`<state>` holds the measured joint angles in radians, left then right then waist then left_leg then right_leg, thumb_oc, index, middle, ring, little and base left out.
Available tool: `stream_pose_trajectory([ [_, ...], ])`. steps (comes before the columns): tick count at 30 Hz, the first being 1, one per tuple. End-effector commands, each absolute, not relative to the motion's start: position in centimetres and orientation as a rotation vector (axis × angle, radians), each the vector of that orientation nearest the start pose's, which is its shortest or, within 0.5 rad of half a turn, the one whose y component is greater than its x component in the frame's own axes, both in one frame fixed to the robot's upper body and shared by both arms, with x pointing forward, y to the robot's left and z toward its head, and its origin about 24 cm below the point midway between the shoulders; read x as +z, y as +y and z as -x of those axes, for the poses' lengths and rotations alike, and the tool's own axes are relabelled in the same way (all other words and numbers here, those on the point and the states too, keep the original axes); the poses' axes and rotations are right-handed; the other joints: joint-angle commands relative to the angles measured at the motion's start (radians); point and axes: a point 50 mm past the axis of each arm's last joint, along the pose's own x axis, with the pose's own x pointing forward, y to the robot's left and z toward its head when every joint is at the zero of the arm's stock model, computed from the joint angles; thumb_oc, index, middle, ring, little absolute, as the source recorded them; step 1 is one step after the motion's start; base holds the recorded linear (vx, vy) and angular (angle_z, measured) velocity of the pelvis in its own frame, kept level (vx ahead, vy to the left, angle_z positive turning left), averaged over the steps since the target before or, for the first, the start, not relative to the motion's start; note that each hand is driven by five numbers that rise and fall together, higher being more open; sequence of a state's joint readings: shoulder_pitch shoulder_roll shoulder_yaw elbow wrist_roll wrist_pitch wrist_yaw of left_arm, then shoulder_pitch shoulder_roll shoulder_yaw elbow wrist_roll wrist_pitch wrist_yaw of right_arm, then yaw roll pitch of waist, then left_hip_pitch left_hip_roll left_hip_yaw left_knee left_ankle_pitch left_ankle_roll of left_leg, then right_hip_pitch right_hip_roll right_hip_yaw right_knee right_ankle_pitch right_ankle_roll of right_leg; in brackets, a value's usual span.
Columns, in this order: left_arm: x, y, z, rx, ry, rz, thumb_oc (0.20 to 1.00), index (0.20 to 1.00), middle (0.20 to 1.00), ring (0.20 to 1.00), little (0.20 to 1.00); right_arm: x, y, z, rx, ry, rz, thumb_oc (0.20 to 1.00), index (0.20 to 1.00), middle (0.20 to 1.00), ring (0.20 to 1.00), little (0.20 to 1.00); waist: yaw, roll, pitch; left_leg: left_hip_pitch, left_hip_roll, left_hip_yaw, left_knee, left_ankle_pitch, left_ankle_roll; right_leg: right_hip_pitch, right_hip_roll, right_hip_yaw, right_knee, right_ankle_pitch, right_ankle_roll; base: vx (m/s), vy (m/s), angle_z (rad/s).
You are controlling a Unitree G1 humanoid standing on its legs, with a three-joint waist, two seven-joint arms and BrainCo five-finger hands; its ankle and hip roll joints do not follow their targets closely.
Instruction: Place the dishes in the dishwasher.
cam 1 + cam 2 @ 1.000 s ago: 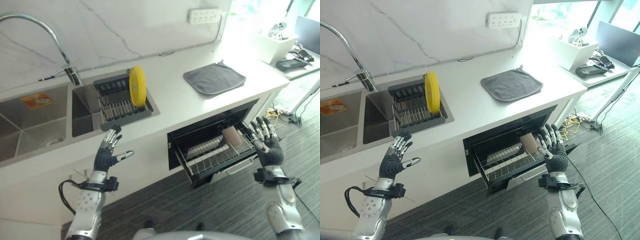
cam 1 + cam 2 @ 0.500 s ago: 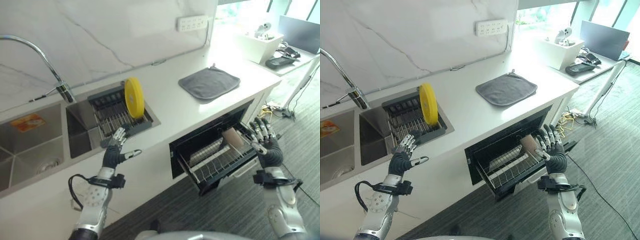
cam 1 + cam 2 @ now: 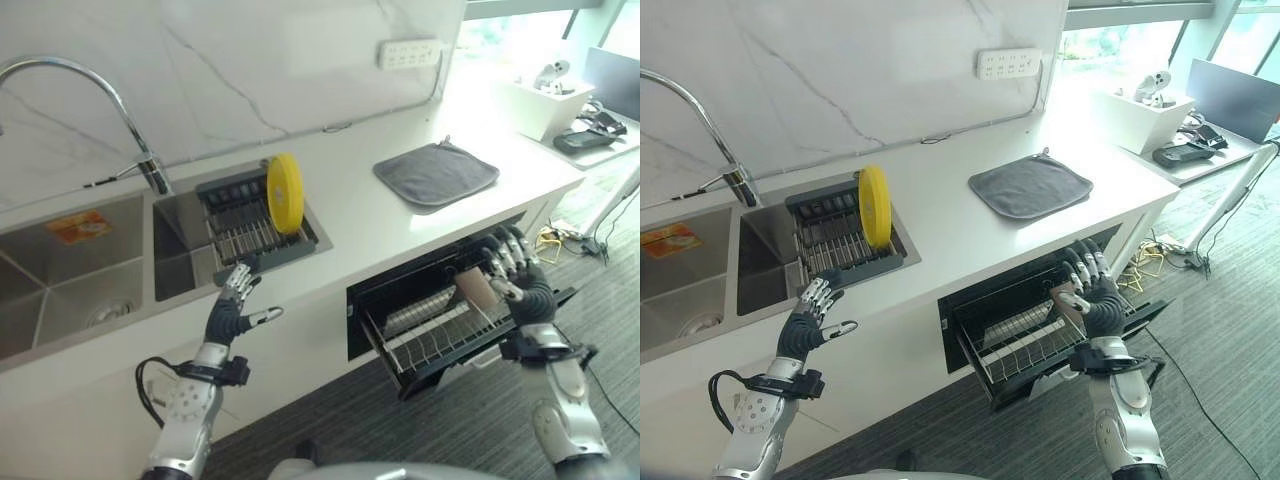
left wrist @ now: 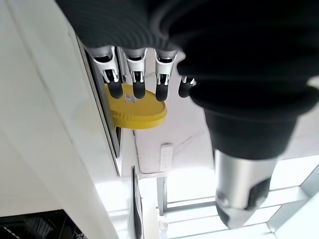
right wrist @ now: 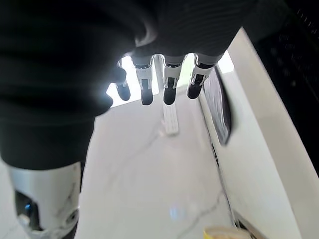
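Well beyond the fingers (image 3: 238,283) — yellow plate (image 3: 285,193)

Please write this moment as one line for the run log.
left hand: open, raised before the counter edge near the rack | right hand: open, by pulled-out dishwasher rack | yellow plate: upright in sink rack, not yet taken

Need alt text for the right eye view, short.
Yellow plate stands on edge in the drying rack in the sink. The open left hand reaches toward it, while the open right hand hovers at the pulled-out dishwasher rack.
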<state>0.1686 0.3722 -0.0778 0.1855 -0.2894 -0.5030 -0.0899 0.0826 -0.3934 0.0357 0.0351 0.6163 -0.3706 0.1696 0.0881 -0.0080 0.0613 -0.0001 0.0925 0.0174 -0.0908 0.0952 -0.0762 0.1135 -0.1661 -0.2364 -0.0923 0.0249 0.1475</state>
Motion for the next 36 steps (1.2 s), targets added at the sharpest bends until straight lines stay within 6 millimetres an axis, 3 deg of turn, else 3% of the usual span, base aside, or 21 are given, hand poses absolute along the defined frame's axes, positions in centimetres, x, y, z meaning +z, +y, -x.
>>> stream_pose_trajectory([
  [1,5.3,22.0,-22.2,-0.119,-0.285,-0.164,1.000,1.000,1.000,1.000,1.000,11.1,-20.8,-25.0,0.249,-0.434,-0.100,1.000,1.000,1.000,1.000,1.000,0.025,-0.015,-0.016,0.005,-0.006,-0.015,0.004,-0.007,0.020,0.011,0.005,-0.057,0.028,0.037,-0.022,0.01,0.021,0.13],
  [15,7.3,22.2,-22.5,-0.122,-0.371,-0.159,1.000,1.000,1.000,1.000,1.000,14.1,-19.2,-28.3,0.265,-0.462,-0.186,1.000,1.000,1.000,1.000,1.000,0.127,-0.027,-0.023,-0.007,-0.025,-0.086,0.004,0.002,0.028,0.038,0.002,-0.111,0.040,0.023,-0.026,0.01,0.001,0.14],
  [19,8.4,22.5,-22.6,-0.141,-0.411,-0.157,1.000,1.000,1.000,1.000,1.000,13.7,-18.7,-29.2,0.296,-0.396,-0.352,1.000,1.000,1.000,1.000,1.000,0.152,-0.028,-0.024,-0.011,-0.035,-0.112,0.004,0.010,0.031,0.051,0.002,-0.126,0.044,0.018,-0.027,0.02,0.002,0.21],
  [23,9.7,22.5,-22.5,-0.186,-0.469,-0.167,1.000,1.000,1.000,1.000,1.000,13.4,-18.2,-29.8,0.307,-0.364,-0.364,1.000,1.000,1.000,1.000,1.000,0.177,-0.030,-0.026,-0.018,-0.045,-0.137,0.004,0.018,0.034,0.064,0.002,-0.143,0.043,0.017,-0.024,0.02,-0.003,0.22],
  [36,12.8,22.0,-23.0,-0.281,-0.602,-0.144,1.000,1.000,1.000,1.000,1.000,14.0,-19.5,-31.9,0.208,-0.321,-0.472,1.000,1.000,1.000,1.000,1.000,0.201,-0.032,-0.030,-0.029,-0.057,-0.173,0.004,0.037,0.032,0.080,0.006,-0.160,0.041,0.022,-0.021,-0.01,-0.012,0.13],
])
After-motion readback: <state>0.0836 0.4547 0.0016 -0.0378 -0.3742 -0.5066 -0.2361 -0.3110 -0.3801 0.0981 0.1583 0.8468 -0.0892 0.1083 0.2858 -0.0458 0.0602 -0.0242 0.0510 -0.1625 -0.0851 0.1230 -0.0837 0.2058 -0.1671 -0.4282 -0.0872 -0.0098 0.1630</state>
